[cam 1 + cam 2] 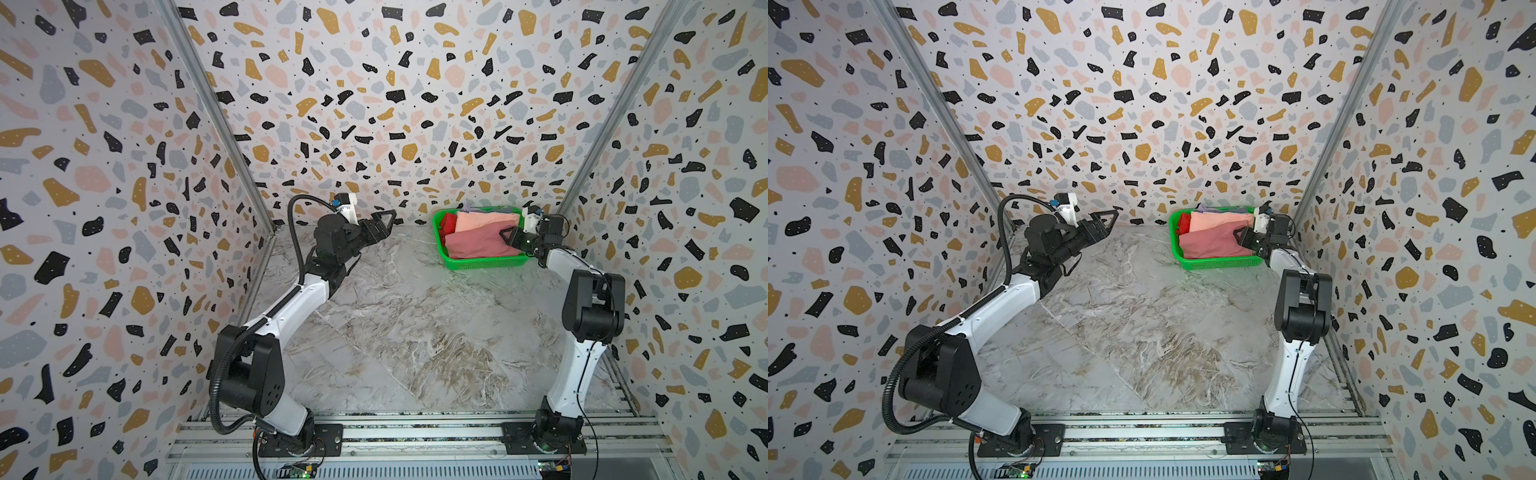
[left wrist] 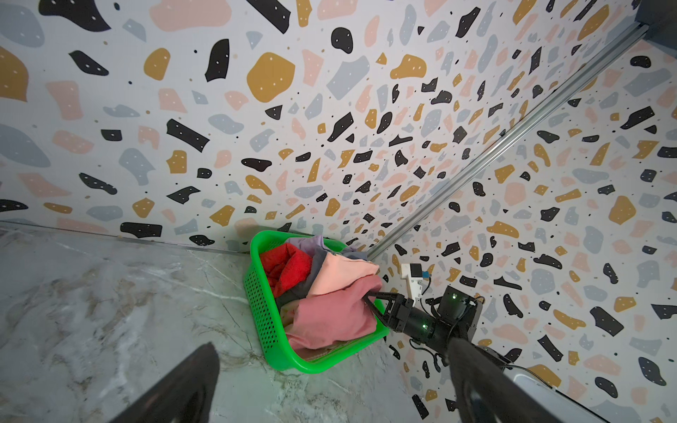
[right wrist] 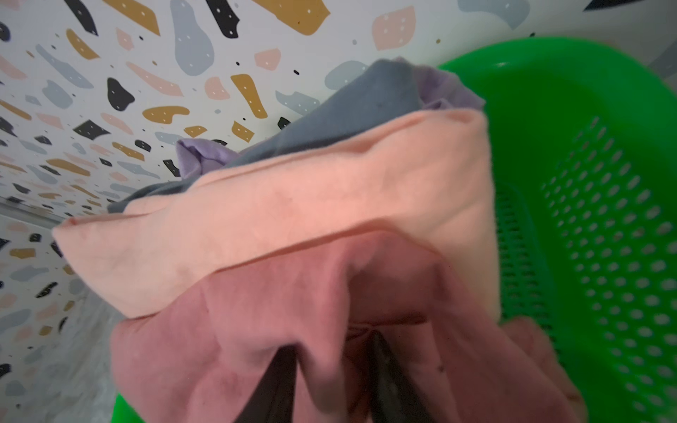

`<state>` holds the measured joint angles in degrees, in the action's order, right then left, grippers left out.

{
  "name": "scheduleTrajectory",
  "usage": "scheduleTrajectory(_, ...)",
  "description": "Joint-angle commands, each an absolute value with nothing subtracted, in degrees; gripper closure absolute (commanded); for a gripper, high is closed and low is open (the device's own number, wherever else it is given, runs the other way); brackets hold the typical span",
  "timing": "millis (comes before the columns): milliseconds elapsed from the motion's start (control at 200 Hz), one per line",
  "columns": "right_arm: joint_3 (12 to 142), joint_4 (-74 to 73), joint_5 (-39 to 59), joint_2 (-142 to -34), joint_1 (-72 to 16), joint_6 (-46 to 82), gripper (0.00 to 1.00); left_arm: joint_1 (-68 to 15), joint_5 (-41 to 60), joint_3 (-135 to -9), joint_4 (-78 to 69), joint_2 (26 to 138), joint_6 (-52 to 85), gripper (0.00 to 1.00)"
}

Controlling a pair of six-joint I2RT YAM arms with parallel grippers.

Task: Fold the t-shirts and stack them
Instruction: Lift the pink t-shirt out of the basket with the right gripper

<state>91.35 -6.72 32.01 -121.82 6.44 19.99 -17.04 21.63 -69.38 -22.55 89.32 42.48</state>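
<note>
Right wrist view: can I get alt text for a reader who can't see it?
Two dark jaws, close to the lens, pinch a bunched fold of the rose-pink t-shirt. A peach t-shirt lies against it, with grey cloth and lilac cloth beyond, all in a green mesh basket before a terrazzo-patterned wall.

— Left arm?
— Stretched forward, left gripper (image 1: 390, 217) raised, aimed at two o'clock, fingers (image 2: 183, 384) spread wide.
— Right arm?
— Elbow bent, right gripper (image 1: 503, 235) pointing to nine o'clock, fingers (image 3: 278, 384) pinched close.
</note>
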Motion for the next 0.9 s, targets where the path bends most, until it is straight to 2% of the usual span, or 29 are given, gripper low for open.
scheduleTrajectory(0,93.98,-8.17,33.33,-120.57,5.85,20.23,0.96,-16.88,21.49,-71.81,-22.14,89.03,40.80,0.03)
scheduleTrajectory(20,94.00,-8.17,32.84,-120.16,5.89,20.32,1.00,-16.88,21.45,-71.76,-21.99,88.99,40.72,0.03)
scheduleTrajectory(310,92.19,-9.42,26.73,-104.10,3.64,18.93,1.00,-16.88,18.24,-73.83,-12.25,88.68,34.75,0.03)
scheduleTrajectory(556,97.59,-6.11,20.50,-92.92,-1.26,13.95,1.00,-16.79,16.18,-76.90,-7.06,89.64,28.89,0.03)
scheduleTrajectory(671,103.42,-0.17,16.97,-92.76,-4.06,11.67,1.00,-16.75,16.20,-77.08,-7.29,89.87,28.38,0.03)
scheduleTrajectory(791,113.40,13.25,8.47,-98.29,-6.86,8.86,1.00,-16.78,16.68,-77.42,-7.36,90.18,28.39,0.03)
scheduleTrajectory(891,118.39,20.33,6.61,-101.60,-7.34,9.07,1.00,-16.76,17.24,-77.27,-6.66,90.06,28.35,0.04)
